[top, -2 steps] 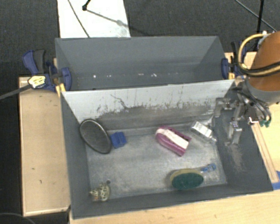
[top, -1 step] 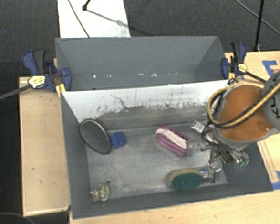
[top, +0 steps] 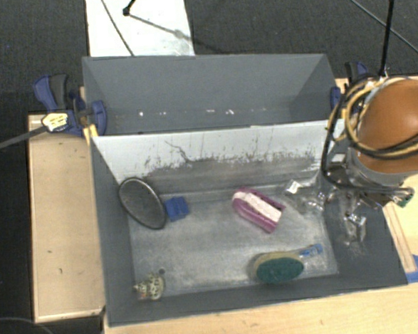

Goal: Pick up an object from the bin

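Green-headed brush (top: 278,268) lies near-right in the bin (top: 203,81); gripper (top: 350,225) hangs over the right wall, near the brush's handle tip. Open or closed: cannot tell.

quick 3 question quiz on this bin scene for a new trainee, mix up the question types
1. True or false: the gripper hangs over the bin's right side.
2. As the camera sees it, the small gold figure lies in the bin's: A) upper-right corner B) lower-left corner C) middle.
3. Fill in: just right of the dark oval disc lies a ____ piece.
Key: 1 true; 2 B; 3 blue.
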Controlling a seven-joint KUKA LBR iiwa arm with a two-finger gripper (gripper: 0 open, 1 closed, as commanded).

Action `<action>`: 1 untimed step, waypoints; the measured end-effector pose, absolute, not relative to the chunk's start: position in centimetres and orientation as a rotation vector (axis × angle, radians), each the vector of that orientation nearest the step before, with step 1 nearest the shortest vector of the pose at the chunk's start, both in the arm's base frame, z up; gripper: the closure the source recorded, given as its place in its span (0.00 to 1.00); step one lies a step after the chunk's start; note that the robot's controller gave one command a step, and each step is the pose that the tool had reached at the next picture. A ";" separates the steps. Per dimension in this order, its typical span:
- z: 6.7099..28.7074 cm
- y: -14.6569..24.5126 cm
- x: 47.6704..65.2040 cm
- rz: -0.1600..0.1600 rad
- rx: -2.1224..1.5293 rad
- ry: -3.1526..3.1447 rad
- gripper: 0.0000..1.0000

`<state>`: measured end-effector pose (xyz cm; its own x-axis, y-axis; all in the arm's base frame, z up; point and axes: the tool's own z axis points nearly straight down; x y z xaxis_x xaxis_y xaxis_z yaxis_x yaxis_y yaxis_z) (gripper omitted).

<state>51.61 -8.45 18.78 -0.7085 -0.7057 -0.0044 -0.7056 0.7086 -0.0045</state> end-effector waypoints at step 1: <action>7.6 -4.8 49.0 0.010 -1.375 2.830 0.00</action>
